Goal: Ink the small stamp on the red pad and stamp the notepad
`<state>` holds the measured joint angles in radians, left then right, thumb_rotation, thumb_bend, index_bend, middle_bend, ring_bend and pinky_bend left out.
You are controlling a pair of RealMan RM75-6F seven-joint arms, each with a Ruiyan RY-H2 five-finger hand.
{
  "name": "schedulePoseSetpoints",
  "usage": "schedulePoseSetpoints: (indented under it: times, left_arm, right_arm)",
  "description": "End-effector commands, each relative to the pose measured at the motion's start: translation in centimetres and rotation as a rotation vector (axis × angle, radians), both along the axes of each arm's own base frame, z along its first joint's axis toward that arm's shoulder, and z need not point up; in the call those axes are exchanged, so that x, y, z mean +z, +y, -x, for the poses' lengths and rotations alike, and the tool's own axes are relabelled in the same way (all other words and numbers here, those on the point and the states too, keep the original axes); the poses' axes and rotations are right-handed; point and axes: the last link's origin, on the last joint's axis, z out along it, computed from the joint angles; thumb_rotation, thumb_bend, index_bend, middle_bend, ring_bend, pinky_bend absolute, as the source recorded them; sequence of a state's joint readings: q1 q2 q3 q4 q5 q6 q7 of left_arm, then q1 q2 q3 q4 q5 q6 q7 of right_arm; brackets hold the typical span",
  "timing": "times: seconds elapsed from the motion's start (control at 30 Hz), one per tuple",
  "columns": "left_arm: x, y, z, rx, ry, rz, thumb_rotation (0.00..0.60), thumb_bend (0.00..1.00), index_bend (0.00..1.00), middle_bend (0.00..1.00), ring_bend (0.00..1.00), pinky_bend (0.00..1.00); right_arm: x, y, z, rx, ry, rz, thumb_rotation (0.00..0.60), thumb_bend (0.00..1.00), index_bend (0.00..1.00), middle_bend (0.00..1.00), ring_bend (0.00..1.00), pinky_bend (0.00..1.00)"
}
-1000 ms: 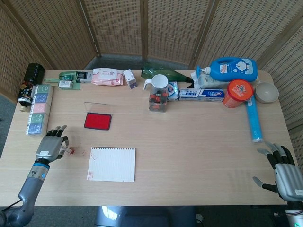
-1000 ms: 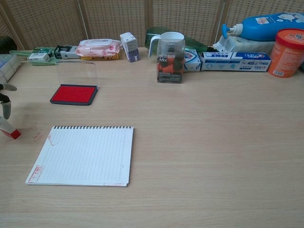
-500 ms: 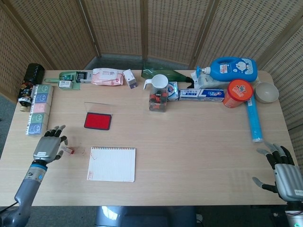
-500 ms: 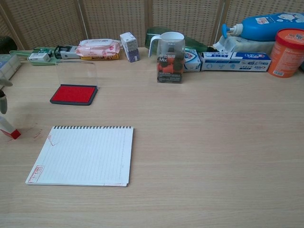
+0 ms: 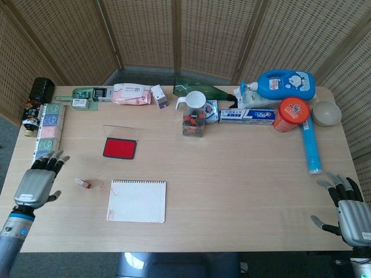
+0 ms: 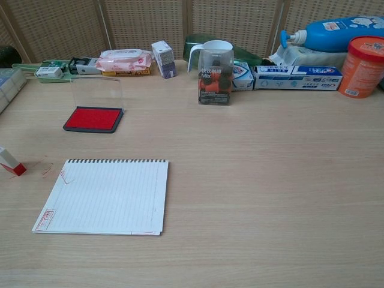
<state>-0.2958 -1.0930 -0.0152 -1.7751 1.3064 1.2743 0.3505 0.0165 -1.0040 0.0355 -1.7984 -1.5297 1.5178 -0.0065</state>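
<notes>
Pulling my left robot hand away from the small stamp, I have it well clear now, out at the left edge of the desk, fingers spread and holding nothing. A second ago those fingers sat right at the stamp; now the stamp lies alone, let go. In the chest view the hand has dropped out of frame altogether, and only the stamp shows at the left border.

My right robot hand rests near the right front corner, fingers apart and empty, unchanged.

The stamp lies tipped on its side on the desk, just left of the notepad and in front of the red pad, touching neither. Its long axis runs diagonally: the pale handle end points back and to the left, the red inked face points forward and to the right, toward the notepad. A few red smears mark the wood beside it.

The notepad carries a red rectangular print near its lower left corner and a fainter mark near the upper left. I judge the stamping done and this retreat the close of the task.
</notes>
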Motion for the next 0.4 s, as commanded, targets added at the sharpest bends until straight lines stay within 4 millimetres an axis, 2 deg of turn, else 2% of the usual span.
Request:
schedulePoseSetpoints:
  times: [0.03,0.23,0.4]
  left_arm:
    - [0.9,-1.8,0.3,0.014,0.003,-0.011,0.6,0.08,0.0,0.0,0.0,0.09]
    - [2.9,-4.9,1.5,0.017,-0.053,-0.098,0.6,0.08,0.0,0.0,0.0,0.09]
    - [3.6,-6.1,2.2,0.013,-0.069,-0.13,0.6,0.07,0.0,0.0,0.0,0.09]
  right_arm:
    - [0.3,0.0,0.0,0.014,0.022,0.031,0.6,0.06,0.15,0.05,0.03,0.0]
    - [0.9,-0.1,0.1,0.031,0.074,0.121,0.6,0.04,0.09,0.02,0.01,0.0]
    - [0.8,0.0,0.2,0.018,0.075,0.131,0.6,0.04,0.08,0.01,0.01,0.0]
